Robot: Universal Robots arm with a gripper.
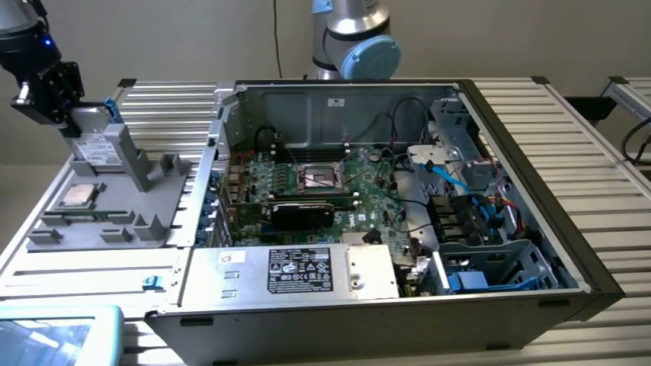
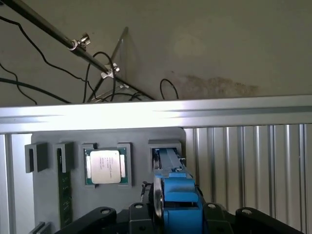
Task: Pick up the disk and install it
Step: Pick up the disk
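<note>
Hand (image 2: pixel 175 223) straddles the upright disk (image 2: pixel 179 195).

A ribbed silver aluminium tabletop (image 1: pixel 569 137) carries a large open computer case of black and grey metal (image 1: pixel 356 328), which lies on its side with its inside facing up. Just beside the case, at the exterior view's left, a flat grey plastic holder tray (image 1: pixel 122 200) rests on the same slats.

The disk (image 2: pixel 178 195) has a bright blue frame around silver metal. The holder (image 1: pixel 152 169) is plain grey, the chip (image 2: pixel 106 166) silver set in green, the motherboard (image 1: pixel 382 200) green, the table (image 1: pixel 569 130) ribbed silver, and the box (image 1: pixel 229 274) silver with a black label (image 1: pixel 298 271).
</note>
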